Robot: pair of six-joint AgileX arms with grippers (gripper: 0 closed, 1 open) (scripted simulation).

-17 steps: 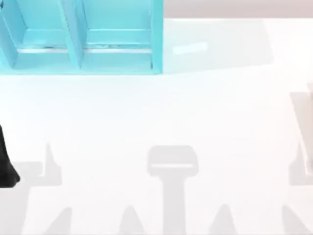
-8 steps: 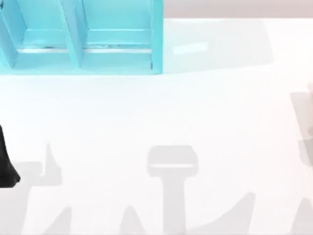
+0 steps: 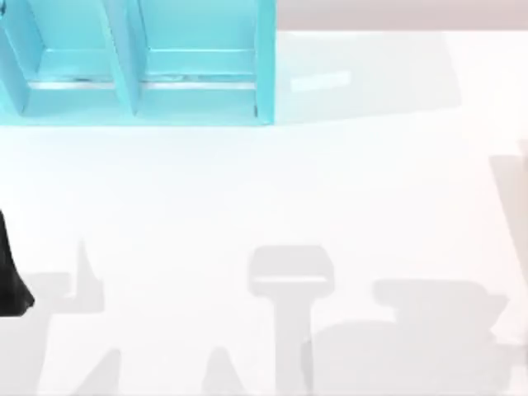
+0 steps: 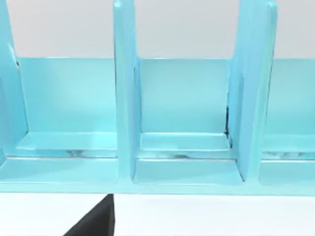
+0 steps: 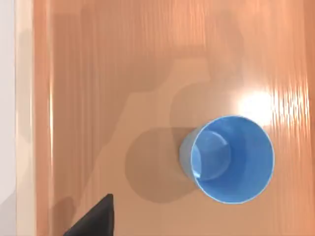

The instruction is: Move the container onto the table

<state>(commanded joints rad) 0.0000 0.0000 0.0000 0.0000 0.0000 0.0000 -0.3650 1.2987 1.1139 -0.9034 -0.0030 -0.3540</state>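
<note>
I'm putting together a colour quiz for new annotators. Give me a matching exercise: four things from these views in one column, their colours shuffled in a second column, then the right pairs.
Things
1. container
2. shelf unit
3. table
4. wood-grain surface that the container stands on

Colours
A. white
B. orange-brown
C. blue
D. turquoise

Pairs: 1-C, 2-D, 3-A, 4-B
</note>
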